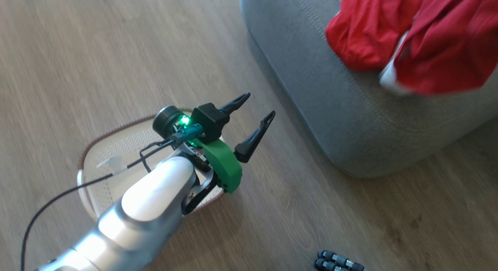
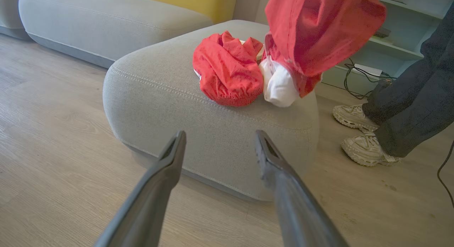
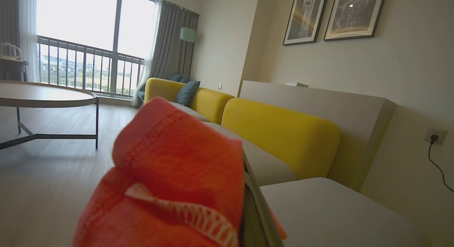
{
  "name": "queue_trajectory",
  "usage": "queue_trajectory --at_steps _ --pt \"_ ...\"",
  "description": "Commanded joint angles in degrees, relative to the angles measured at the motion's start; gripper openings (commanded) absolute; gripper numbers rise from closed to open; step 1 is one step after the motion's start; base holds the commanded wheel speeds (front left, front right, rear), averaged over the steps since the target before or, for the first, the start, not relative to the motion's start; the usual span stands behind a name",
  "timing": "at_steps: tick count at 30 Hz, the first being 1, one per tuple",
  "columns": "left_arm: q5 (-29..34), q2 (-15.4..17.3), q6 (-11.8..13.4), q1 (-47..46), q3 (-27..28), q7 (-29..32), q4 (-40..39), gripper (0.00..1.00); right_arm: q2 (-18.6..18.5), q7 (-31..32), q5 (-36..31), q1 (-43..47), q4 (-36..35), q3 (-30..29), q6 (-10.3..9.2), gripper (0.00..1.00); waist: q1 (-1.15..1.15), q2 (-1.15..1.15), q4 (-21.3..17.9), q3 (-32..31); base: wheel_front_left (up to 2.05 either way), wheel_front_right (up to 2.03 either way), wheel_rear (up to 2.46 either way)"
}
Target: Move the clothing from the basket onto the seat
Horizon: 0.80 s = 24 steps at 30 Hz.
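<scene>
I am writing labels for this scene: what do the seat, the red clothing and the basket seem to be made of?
The seat: grey woven-looking upholstery fabric, matte, with stitched seams near the edge.
The clothing: soft red cloth, matte; it crumples and shows sewn hems.
The basket: probably cream plastic, smooth, pierced with rows of small holes; brown woven-look rim.

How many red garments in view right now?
2. One red garment lies bunched on the seat; the second garment hangs beside it, pinched in the right gripper's fingers. The left arm covers part of the basket, so more could hide there.
</scene>
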Motion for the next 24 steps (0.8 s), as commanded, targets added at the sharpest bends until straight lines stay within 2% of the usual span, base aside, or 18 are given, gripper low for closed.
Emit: queue_trajectory --at_steps 1,5,9,19,24 --pt "-0.15 1.29 -0.36 -3.05 1.18 -0.53 -1.67 1.00 -2.62 -0.26 -0.84 -4.58 -0.70 -0.92 0.40 0.00 0.00 0.00 1.60 2.75 0.00 0.00 0.00" --pt "-0.59 2.20 -0.36 -4.35 -0.51 -0.35 -1.33 1.00 -5.98 1.01 -4.86 -11.95 1.62 -2.47 0.40 0.00 0.00 0.00 2.89 6.01 0.00 0.00 0.00" --pt "-1.07 3.61 -0.36 -6.28 -2.21 -0.22 -1.39 1.00 -9.32 3.74 -9.06 -20.71 6.79 -9.32 0.40 0.00 0.00 0.00 5.14 10.02 0.00 0.00 0.00" --pt "-1.18 4.22 -0.36 -9.35 -3.35 -0.32 -1.98 1.00 -10.56 6.54 -17.09 -27.36 18.85 -20.84 0.40 0.00 0.00 0.00 10.60 16.87 0.00 0.00 0.00" --pt "-1.06 4.17 -0.36 -10.63 -3.34 -0.37 -2.02 1.00 -8.71 5.47 -19.69 -26.56 24.80 -25.33 0.40 0.00 0.00 0.00 13.72 20.26 0.00 0.00 0.00"
